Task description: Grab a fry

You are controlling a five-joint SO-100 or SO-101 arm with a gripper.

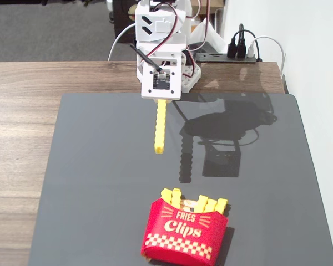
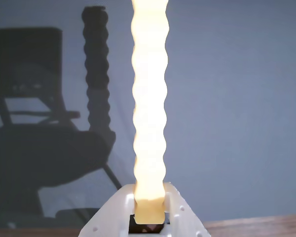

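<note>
The fry [image 1: 160, 124] is a long bright-yellow notched stick. It hangs from my white gripper [image 1: 161, 98] above the dark mat, pointing toward the front, and its shadow lies on the mat to the right. In the wrist view the fry [image 2: 149, 98] runs up the middle of the frame, and its near end is clamped between the two white jaws of my gripper [image 2: 149, 205]. The red "Fries Clips" carton [image 1: 184, 231] stands at the mat's front, with short yellow tips of other fries showing at its top.
A dark grey mat [image 1: 100, 166] covers the wooden table [image 1: 22, 111]. Cables and a power strip [image 1: 238, 52] lie at the back right by the wall. The arm's shadow [image 1: 222, 133] falls on the mat to the right.
</note>
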